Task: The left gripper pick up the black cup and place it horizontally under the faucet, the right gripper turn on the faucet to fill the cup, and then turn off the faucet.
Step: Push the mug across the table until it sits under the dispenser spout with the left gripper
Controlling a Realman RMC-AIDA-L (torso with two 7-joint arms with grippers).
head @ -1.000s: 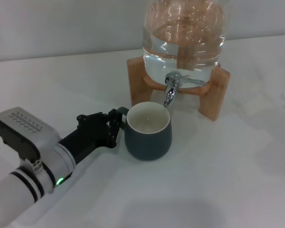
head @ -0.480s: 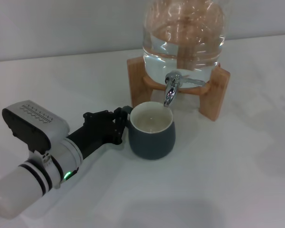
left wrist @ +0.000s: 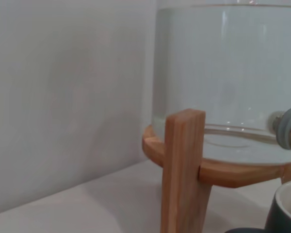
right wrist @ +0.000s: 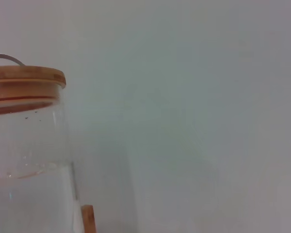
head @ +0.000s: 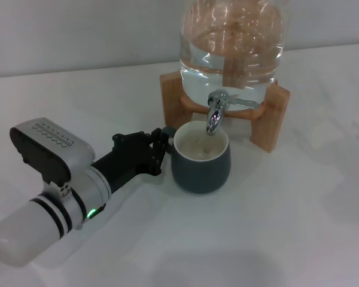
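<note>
Black cup (head: 201, 170) sits under faucet (head: 215, 117), left gripper (head: 161, 146) gripping its handle.

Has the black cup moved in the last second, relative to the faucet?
Yes. The black cup, held at its handle by the left tool, has shifted right, so its mouth now sits under the faucet spout.

A big clear glass water jar (left wrist: 223, 77) fills the upper right of the frame. It sits in a round light-brown wooden stand (left wrist: 184, 170) with an upright leg in the middle. A shiny metal tap part (left wrist: 288, 128) shows at the right edge. The dark cup's rim (left wrist: 283, 208) peeks in at the lower right corner.
</note>
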